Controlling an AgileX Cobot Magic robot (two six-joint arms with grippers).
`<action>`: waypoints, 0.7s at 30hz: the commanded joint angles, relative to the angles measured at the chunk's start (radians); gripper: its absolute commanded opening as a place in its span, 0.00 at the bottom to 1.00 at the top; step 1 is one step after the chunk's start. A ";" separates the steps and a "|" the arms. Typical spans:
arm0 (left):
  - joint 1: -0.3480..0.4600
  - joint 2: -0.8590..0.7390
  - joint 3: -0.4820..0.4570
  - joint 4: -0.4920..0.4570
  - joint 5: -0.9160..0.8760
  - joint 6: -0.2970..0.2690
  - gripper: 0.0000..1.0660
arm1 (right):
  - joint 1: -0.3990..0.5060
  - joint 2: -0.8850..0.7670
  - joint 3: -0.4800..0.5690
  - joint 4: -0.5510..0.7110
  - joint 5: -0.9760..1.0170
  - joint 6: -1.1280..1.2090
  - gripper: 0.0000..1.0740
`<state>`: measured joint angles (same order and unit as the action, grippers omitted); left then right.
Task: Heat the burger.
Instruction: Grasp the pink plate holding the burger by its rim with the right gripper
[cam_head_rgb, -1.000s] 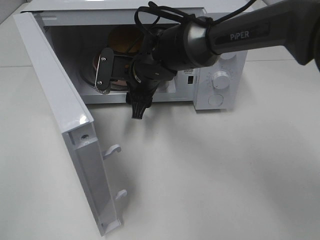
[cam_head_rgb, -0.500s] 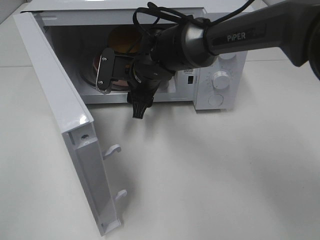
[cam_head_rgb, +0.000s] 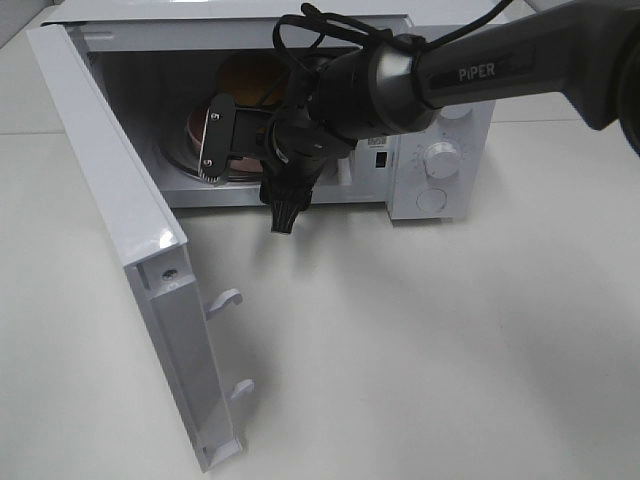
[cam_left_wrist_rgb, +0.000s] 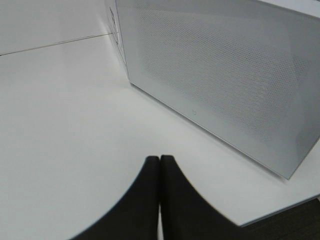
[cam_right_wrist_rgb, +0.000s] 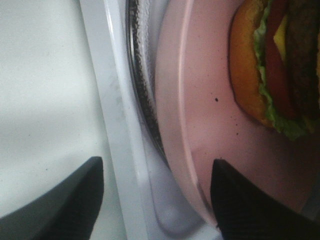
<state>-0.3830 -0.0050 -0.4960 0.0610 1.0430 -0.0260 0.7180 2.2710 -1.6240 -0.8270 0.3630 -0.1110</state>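
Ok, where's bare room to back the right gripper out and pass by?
Free: the bare tabletop in front of the microwave, right of its open door. Crowded: the cavity mouth, where the open right gripper straddles the pink plate's rim beside the burger.

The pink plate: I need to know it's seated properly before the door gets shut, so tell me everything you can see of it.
The pink plate is round, smooth and matte pale pink with a raised rim and one small dark speck. It lies flat inside the open microwave, on the glass turntable. The burger sits on it. The right pincer stands open at the plate's near edge: one finger overlaps the rim, though contact can't be confirmed.
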 joint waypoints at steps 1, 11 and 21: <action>0.003 -0.019 0.001 -0.009 -0.008 -0.003 0.00 | -0.010 0.014 -0.004 -0.017 -0.023 0.006 0.58; 0.003 -0.019 0.001 -0.008 -0.008 -0.003 0.00 | -0.029 0.063 -0.004 -0.015 -0.040 0.019 0.56; 0.003 -0.019 0.001 -0.008 -0.008 -0.003 0.00 | -0.029 0.063 -0.004 -0.015 -0.021 0.023 0.19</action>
<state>-0.3830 -0.0050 -0.4960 0.0610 1.0430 -0.0260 0.6930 2.3180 -1.6370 -0.8640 0.2980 -0.1070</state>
